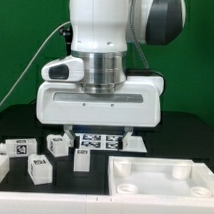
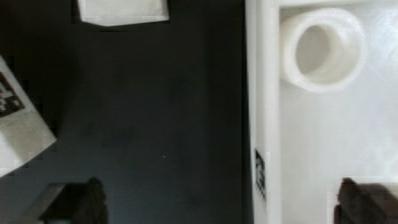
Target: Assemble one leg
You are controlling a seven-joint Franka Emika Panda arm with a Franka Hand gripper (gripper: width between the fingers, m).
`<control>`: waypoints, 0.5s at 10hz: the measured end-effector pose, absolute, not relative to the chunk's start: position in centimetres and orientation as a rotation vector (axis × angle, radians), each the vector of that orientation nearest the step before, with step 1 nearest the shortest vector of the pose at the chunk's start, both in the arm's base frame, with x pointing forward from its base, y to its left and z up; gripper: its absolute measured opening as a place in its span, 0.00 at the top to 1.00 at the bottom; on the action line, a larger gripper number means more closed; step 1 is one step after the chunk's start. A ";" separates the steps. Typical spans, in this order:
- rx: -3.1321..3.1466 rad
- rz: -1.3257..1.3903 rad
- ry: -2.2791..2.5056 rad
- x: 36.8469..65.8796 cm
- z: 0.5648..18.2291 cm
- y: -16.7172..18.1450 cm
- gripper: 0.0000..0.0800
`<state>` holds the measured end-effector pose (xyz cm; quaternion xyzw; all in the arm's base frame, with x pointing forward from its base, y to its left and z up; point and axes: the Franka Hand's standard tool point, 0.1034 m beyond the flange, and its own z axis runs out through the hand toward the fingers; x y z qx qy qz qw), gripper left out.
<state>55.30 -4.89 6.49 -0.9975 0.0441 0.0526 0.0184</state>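
- The white panel (image 1: 162,185) sits nearest you, by the front edge of the worktop (image 1: 72,190), toward the corner on the exterior view's right. One round socket (image 2: 322,48) in it shows in the wrist view.
- Your claw (image 2: 222,200) is spread wide and carries nothing. In the wrist view its fingertips stand far apart, with bare worktop and the panel's edge between them.
- It hangs over the front part of the worktop, above the panel's left edge in the exterior view, and touches no part.
- Four short legs lie loose on the exterior view's left half of the worktop. The nearest leg (image 1: 83,160) is just in front of the marker board and the second leg (image 1: 59,144) is close beside it. The third leg (image 1: 40,169) and the fourth leg (image 1: 13,149) lie farther out toward that side edge.
- The move turns on this: from the claw, the nearest leg lies toward the back and a little to the exterior view's left, and lower down. I judge you need a short shift that way, then a descent.
- You cannot read the leg's long axis here, because it looks stubby, so check it before you turn the wrist.
- A white block (image 2: 121,10) shows at the rim of the wrist view, outside the fingers' span. It is probably a leg, though which one I cannot tell.
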 end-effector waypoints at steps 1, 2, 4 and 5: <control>-3.089 0.277 0.159 53.8 6.6 -6.2 0.19; -3.087 0.299 0.184 53.5 6.9 -7.1 0.19; -3.030 0.562 0.231 51.9 7.2 -6.7 0.19; -3.012 0.638 0.227 52.4 7.0 -6.7 0.19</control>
